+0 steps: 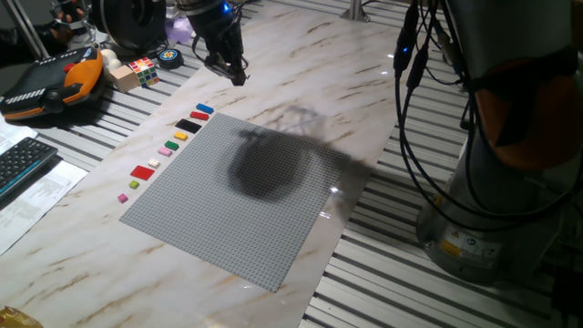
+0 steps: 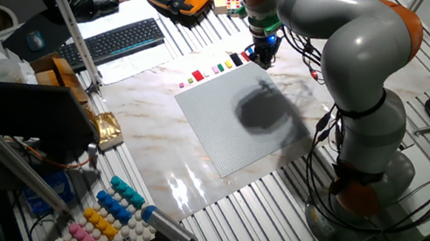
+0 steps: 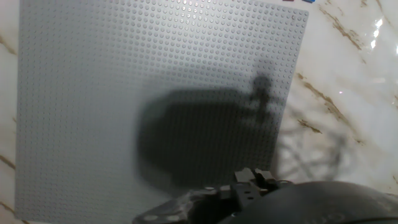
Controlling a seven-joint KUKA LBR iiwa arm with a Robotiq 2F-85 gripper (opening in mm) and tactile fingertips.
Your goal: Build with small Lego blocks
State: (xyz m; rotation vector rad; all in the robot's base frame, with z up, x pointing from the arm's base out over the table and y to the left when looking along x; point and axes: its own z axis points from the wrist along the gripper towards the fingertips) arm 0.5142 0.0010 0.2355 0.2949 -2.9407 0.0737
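The small Lego blocks lie in a row on the marble just off the left edge of the grey baseplate point(image 1: 237, 196): blue point(image 1: 203, 109), red point(image 1: 199, 117), black point(image 1: 189, 126), yellow point(image 1: 180, 137), then smaller green, pink and white pieces, a wider red one point(image 1: 142, 171) and a pink square point(image 1: 122, 197). The same row point(image 2: 215, 70) shows in the other fixed view. My gripper point(image 1: 237, 75) hangs in the air past the plate's far corner, near the blue end of the row. Its fingers are dark and small, and nothing shows between them. The hand view holds mostly the baseplate point(image 3: 124, 81) and my shadow.
A Rubik's cube point(image 1: 141, 70), a tape roll point(image 1: 170, 57) and an orange teach pendant point(image 1: 55, 87) sit at the back left. A keyboard point(image 1: 23, 164) lies at the left. The arm's base point(image 1: 492, 182) and cables stand at the right. A tray of large coloured pegs point(image 2: 85, 236) lies off the table.
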